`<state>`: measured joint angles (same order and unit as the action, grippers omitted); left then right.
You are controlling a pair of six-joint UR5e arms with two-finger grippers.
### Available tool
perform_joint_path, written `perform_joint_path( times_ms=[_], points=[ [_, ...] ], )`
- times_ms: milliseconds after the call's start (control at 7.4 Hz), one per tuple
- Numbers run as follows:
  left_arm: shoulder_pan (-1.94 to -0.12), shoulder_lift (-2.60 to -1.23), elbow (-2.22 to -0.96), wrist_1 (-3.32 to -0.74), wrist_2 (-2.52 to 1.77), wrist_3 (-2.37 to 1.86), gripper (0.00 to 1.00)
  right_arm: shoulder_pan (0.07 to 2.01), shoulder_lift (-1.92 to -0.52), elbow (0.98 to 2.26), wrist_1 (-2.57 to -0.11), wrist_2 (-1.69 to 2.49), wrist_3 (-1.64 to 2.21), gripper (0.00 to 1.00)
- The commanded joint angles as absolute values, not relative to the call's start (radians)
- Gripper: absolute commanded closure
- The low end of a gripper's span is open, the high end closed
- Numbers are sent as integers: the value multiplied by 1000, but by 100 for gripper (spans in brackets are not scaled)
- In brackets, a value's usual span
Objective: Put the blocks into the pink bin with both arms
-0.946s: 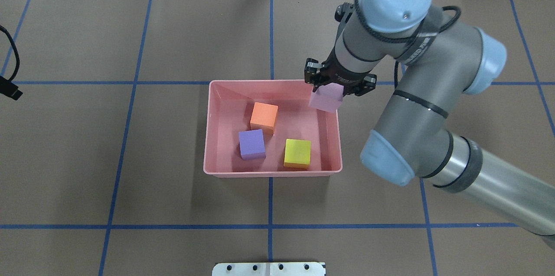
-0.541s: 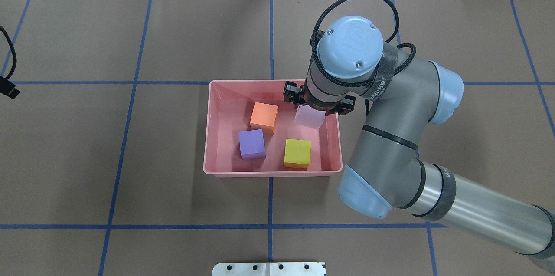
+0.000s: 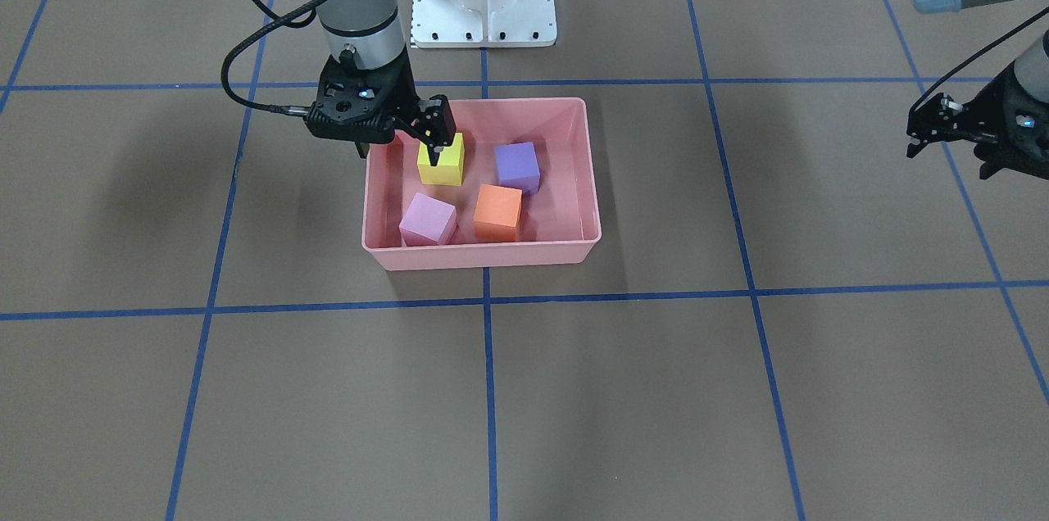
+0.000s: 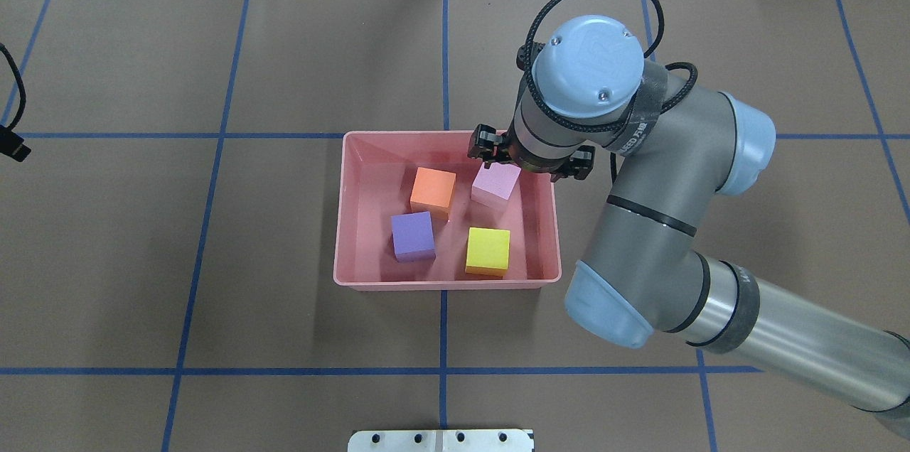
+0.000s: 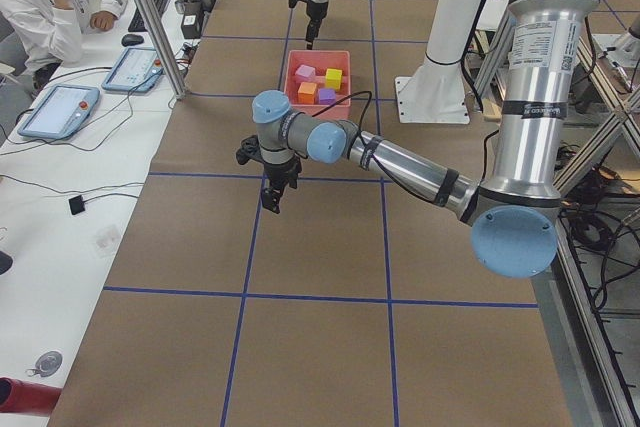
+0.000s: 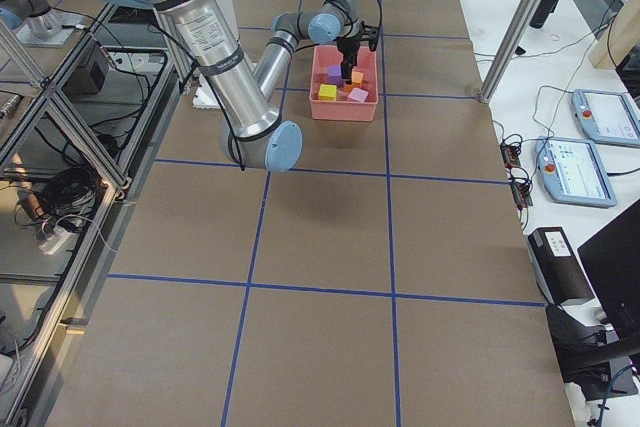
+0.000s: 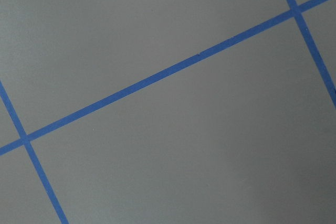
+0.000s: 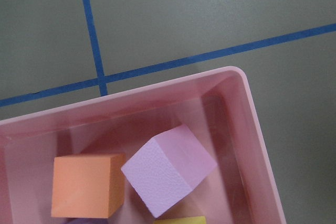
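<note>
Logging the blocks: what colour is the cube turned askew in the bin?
The light pink cube, clearest in the right wrist view, beside the orange cube.

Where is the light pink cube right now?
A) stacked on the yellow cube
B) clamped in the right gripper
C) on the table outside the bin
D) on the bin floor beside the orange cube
D: the light pink cube lies on the floor of the pink bin next to the orange cube, clear of the open right gripper.

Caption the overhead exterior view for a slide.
Right gripper open over the pink bin, which holds the light pink cube, orange cube, purple cube and yellow cube.
</note>
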<state>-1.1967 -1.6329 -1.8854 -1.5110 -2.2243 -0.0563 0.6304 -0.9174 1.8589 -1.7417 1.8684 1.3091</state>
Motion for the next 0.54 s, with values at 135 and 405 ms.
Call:
perform_joint_path(
  times_ms=[135, 405],
  points=[
    [-1377, -1571, -1833, -1509, -2242, 157, 0, 921, -1062, 1859, -1741, 2075, 879, 1],
    [-1567, -1513, -1758, -1509, -2369, 294, 0, 1090, -1200, 1853, -1735, 2150, 549, 1]
  ],
)
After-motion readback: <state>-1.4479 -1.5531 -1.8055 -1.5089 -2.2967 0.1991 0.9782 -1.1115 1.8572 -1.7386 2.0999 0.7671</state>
